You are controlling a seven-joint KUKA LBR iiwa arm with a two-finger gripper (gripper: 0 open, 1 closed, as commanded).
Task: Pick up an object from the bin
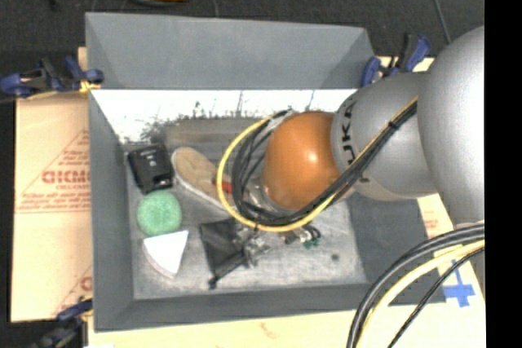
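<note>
Nothing looks lifted yet: the end effector (249, 244) hangs low by a black angular piece (218, 244) near the bin's (110, 200) front edge, and I cannot tell whether it is apart or together.

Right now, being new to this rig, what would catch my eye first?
The silver arm with its orange cover reaches in from the right over the middle of the bin. On its left lie a green ball, a white wedge and a small black box; a black piece lies by the arm's tip.
</note>
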